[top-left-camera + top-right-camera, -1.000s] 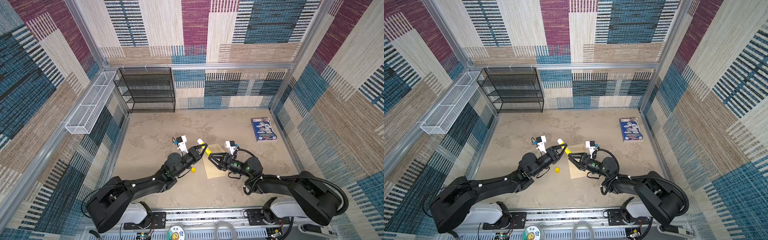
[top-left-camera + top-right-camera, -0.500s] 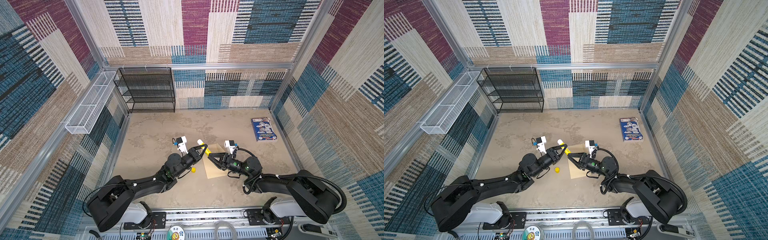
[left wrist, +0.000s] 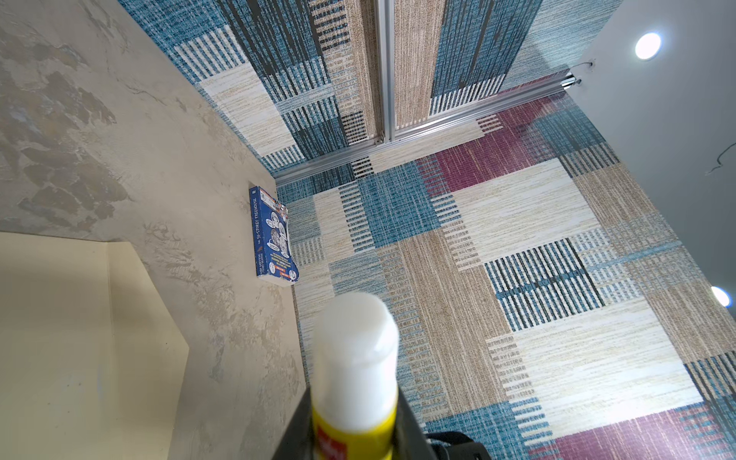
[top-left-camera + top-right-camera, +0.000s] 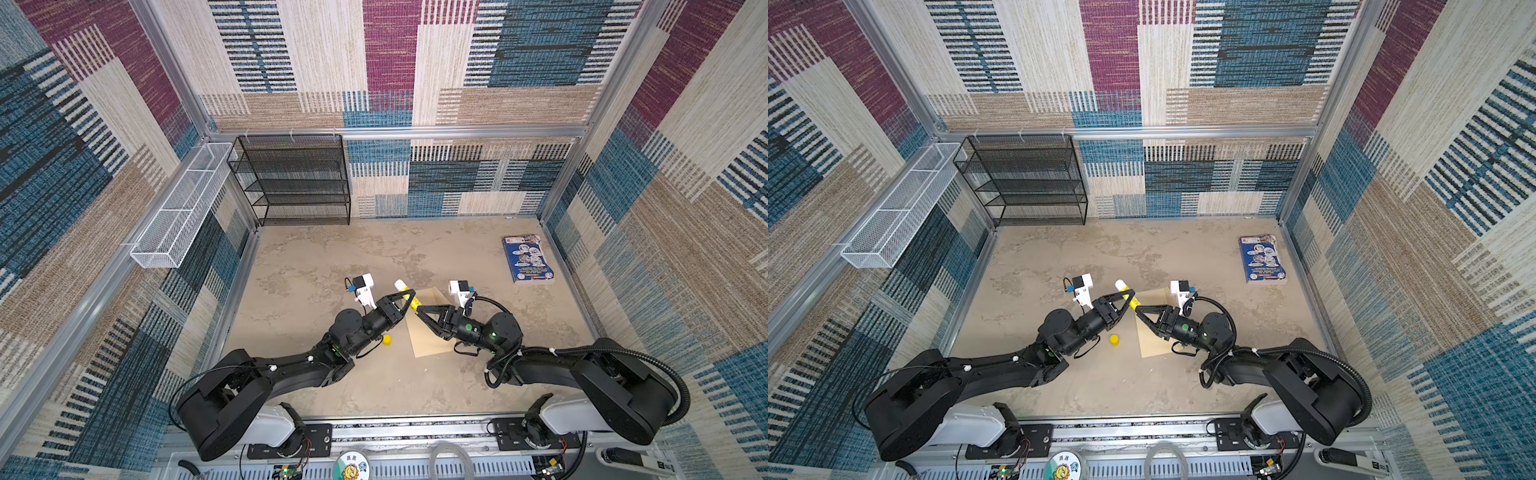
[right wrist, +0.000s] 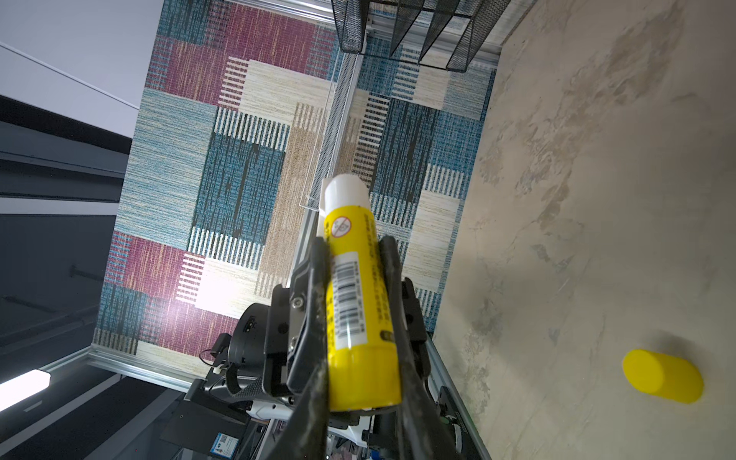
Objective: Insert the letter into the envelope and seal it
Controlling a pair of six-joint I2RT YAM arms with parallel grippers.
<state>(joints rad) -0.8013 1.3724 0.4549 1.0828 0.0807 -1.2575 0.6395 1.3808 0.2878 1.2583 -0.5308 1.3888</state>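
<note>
- Two tools are met in the lower middle of both top views, the left tool [image 4: 410, 300] and the right tool [image 4: 419, 311], tip to tip above the envelope [image 4: 430, 340].
- The stick [image 5: 360, 278] of glue is gripped around its yellow body by the left tool, whose jaws are narrowed onto it. Its bare white end is pointed to the upper left in a top view.
- The right tool's jaws were spread wide beside the stick a second ago. They have since been brought in and are now pressed on both sides of the stick's base, as shown in the right wrist view.
- The stick is thus judged to be held by both tools at once, likely so that the base can be twisted or the stick passed over. Sealing is being prepared.
- The cap [image 4: 387, 339] is left lying on the surface [image 4: 332, 257], just left of the envelope.
- The envelope is laid flat in the lower centre of the frame, with its flap [image 3: 147, 318] open.
- The letter is seen nowhere. It is judged to be inside the envelope already, though this cannot be confirmed.
</note>
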